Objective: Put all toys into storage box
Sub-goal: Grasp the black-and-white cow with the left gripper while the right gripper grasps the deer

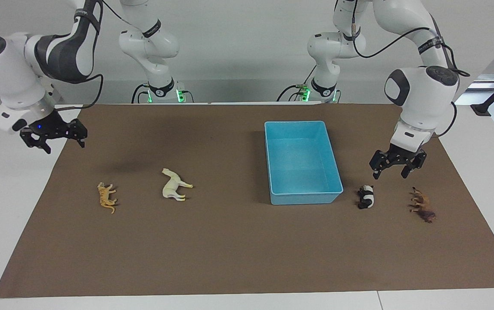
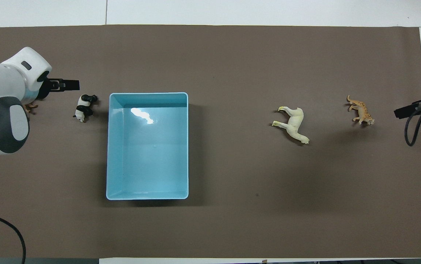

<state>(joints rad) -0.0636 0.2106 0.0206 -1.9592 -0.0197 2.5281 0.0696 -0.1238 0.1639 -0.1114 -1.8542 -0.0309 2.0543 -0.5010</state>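
Note:
The light blue storage box (image 1: 305, 198) stands empty on the brown mat; it also shows in the overhead view (image 2: 148, 94). The panda (image 1: 366, 196) (image 2: 84, 107) and the dark brown maned animal (image 1: 422, 204) lie beside the box toward the left arm's end. In the overhead view the brown animal (image 2: 31, 107) is mostly hidden under the left arm. The cream-white horse (image 1: 174, 185) (image 2: 294, 124) and the orange tiger (image 1: 107, 197) (image 2: 360, 110) lie toward the right arm's end. My left gripper (image 1: 391, 173) (image 2: 65, 85) hangs open over the mat between the panda and the brown animal. My right gripper (image 1: 63, 144) (image 2: 408, 110) is open and empty over the mat's edge.
The brown mat (image 1: 229, 249) covers most of the white table (image 1: 479, 142). Cables hang from both arms.

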